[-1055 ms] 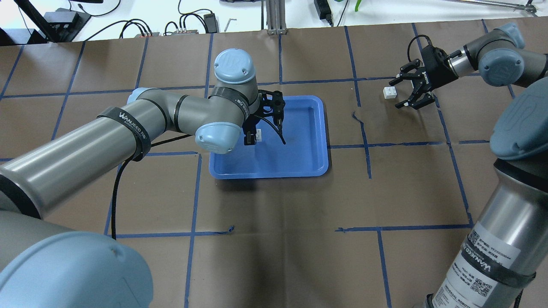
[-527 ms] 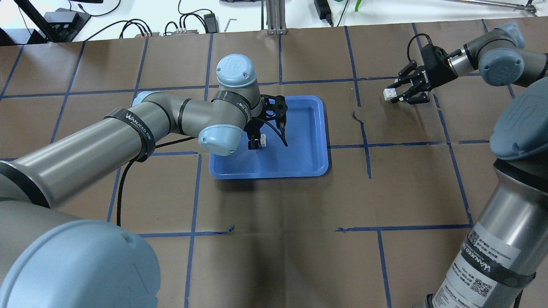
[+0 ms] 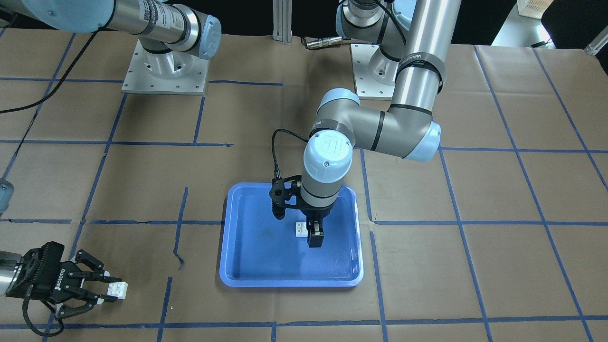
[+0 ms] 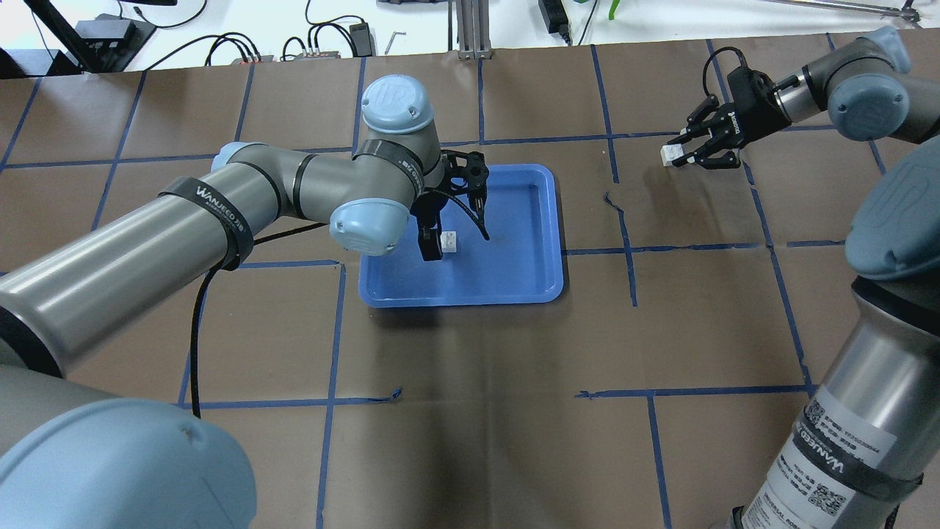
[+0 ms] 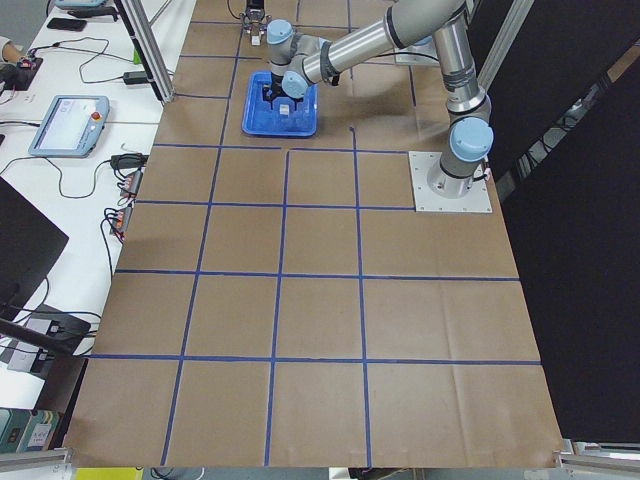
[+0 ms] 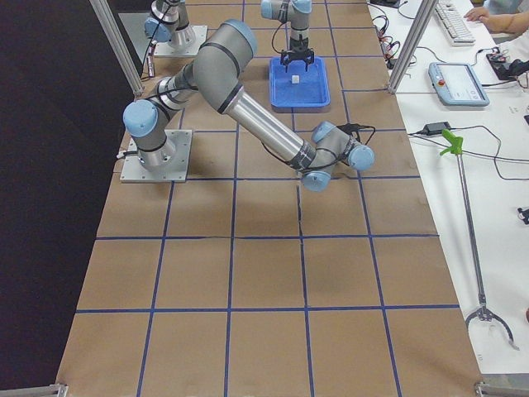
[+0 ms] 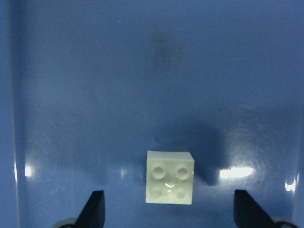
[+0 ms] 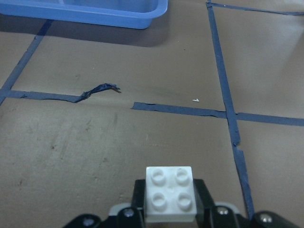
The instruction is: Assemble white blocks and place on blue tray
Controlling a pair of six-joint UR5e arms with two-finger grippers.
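White blocks (image 4: 449,242) (image 4: 669,155) are seen well apart, not yet joined. The tray block (image 7: 170,177) is set studs-up on the floor of the blue tray (image 4: 529,290), toward the side nearer the left arm. The left gripper (image 7: 171,214) is held over it with its fingers spread wide, one on each side and neither touching. The held block (image 8: 170,194) is pinched between the pads of the right gripper (image 3: 108,287), studs up, out over the brown paper (image 4: 470,411) on the robot's right and far from the tray.

The coming move is judged to turn on that gap. From the right gripper the tray lies well off toward the robot's left, and only its corner is caught at the top of the right wrist view. The held block must be carried across and lowered squarely onto the tray block's studs. Both blocks are square, so no long axis is to be matched, only edge to edge. The left arm is much the nearer to the tray block.

Clear blue on both sides of the tray block is shown by the left wrist view. In the overhead view one finger is largely masked by the wrist and cable. Whether the held block is lifted clear of the paper cannot be told from any view.
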